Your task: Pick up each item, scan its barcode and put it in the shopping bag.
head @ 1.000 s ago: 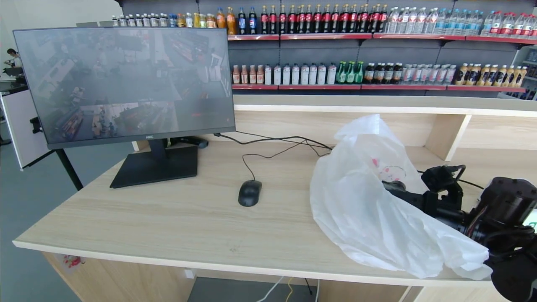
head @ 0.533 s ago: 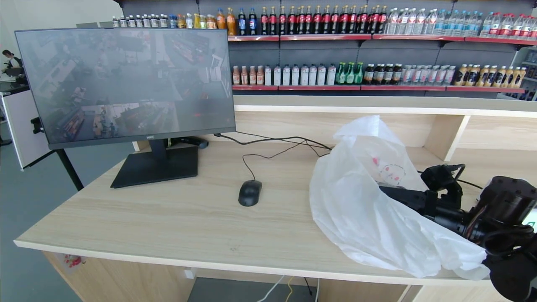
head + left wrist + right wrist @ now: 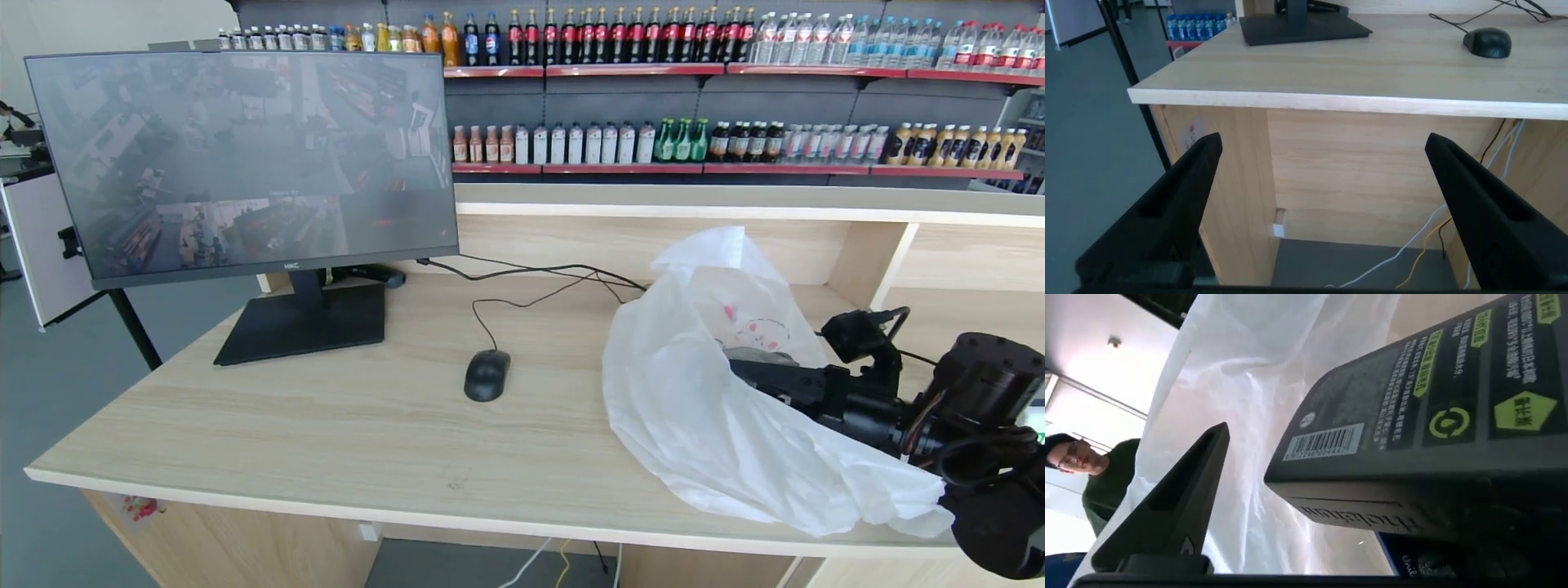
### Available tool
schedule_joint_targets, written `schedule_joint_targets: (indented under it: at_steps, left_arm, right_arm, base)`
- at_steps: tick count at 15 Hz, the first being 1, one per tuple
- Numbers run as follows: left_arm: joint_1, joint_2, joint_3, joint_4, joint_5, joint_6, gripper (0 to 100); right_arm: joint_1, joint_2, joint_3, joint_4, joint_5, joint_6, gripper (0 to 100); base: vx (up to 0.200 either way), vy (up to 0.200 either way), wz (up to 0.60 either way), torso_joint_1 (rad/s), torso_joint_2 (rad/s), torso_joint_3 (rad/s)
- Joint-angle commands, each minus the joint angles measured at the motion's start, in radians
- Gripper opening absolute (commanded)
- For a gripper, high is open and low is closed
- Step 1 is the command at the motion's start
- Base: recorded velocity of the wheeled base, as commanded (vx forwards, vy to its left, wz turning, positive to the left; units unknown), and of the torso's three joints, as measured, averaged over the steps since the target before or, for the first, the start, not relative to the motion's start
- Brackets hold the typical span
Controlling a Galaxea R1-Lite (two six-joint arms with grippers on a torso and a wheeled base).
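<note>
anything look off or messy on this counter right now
Nothing is spilled or damaged. The shopping bag lies slumped and crumpled on the counter rather than standing open, with one corner close to the front edge. The right arm reaches into it, and a dark box with a barcode shows against the plastic.

The dark box (image 3: 1429, 416) carried a white barcode label, rows of small white and green print, and green symbols. The monitor (image 3: 245, 163) bore a small logo at six o'clock on its bezel. The shopping bag (image 3: 718, 425) showed a red mark toward twelve o'clock, illegible.
</note>
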State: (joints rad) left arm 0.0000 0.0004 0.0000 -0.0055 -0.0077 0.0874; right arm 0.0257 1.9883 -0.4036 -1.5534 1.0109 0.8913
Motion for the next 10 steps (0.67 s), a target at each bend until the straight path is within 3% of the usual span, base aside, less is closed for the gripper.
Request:
schedule_joint_targets:
  at_steps: [1, 5, 10]
  left_arm:
    - [0.000, 0.000, 0.000, 0.002, 0.000, -0.003, 100]
    - [0.000, 0.000, 0.000, 0.004, 0.000, -0.003, 100]
    - [0.000, 0.000, 0.000, 0.004, 0.000, -0.003, 100]
  right_arm:
    - [-0.009, -0.034, -0.021, -0.017, 0.002, -0.035, 100]
    - [-0.041, -0.036, -0.020, -0.017, 0.002, -0.163, 100]
    - [-0.056, -0.125, -0.034, -0.017, 0.003, -0.192, 100]
  base:
    - [0.000, 0.000, 0.00, 0.000, 0.00, 0.000]
    - [0.000, 0.000, 0.00, 0.000, 0.00, 0.000]
    - [0.000, 0.000, 0.00, 0.000, 0.00, 0.000]
